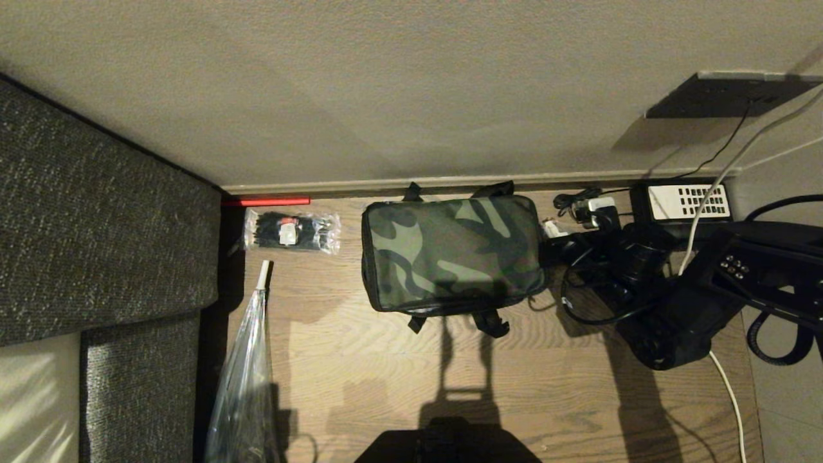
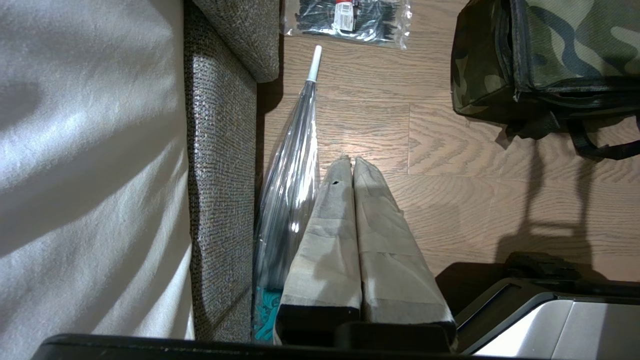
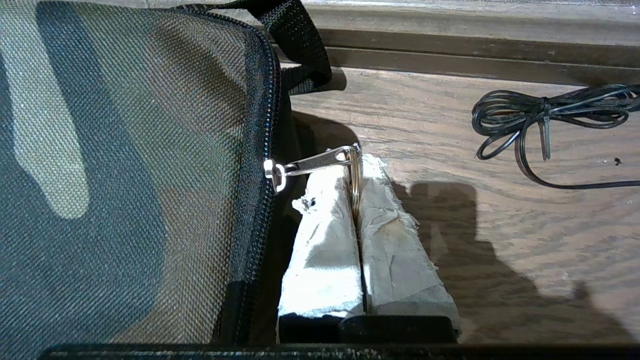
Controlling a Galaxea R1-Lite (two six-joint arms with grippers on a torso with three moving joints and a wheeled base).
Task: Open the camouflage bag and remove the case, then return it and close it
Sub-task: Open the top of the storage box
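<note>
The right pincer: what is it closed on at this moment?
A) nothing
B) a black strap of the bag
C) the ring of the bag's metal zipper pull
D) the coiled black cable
C: the right pincer pinches the ring of the zipper pull beside the camouflage bag.

Green-brown-black camouflage bag (image 1: 452,252), apparently black straps.

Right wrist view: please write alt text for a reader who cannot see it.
The right gripper, its taped fingers shut, pinches the metal ring of the zipper pull at the edge of the closed camouflage bag. The bag sits on a wooden floor near a baseboard, with a bundled black cable lying beside it.
</note>
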